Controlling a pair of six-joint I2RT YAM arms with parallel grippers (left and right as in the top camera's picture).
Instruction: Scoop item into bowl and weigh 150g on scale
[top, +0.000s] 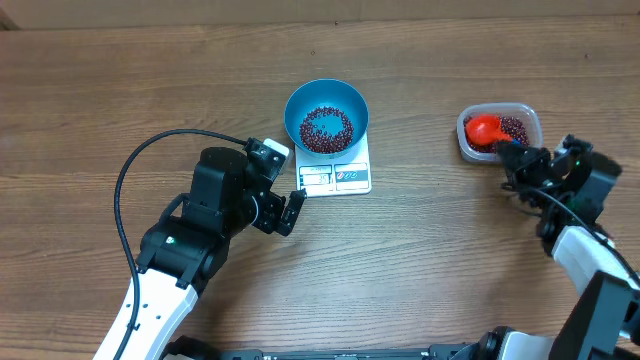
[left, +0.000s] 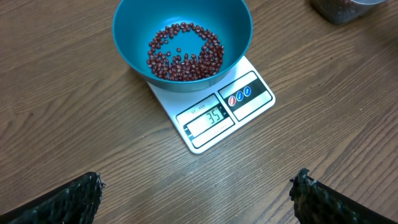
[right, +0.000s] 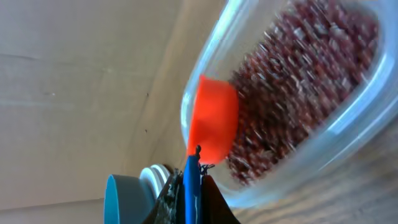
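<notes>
While the right gripper (right: 189, 186) pinches the red scoop (top: 485, 129) in the tub (top: 530, 112) of beans (right: 298, 93) just ahead, scooping looks in hand; next, a level carry to the bowl (left: 130, 43) on the scale (left: 249, 102), before the wide-open left gripper (left: 194, 208).

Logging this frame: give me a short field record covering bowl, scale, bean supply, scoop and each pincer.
bowl: blue bowl upright on the scale
contents: beans in a loose ring over the bowl's bottom
display: appears to read 35
supply: clear tub off to the right, holding more beans
scoop: red scoop inside the tub, on the beans
right pincer: shut on the scoop's blue handle
left pincer: open, empty, facing the scale's display end
</notes>
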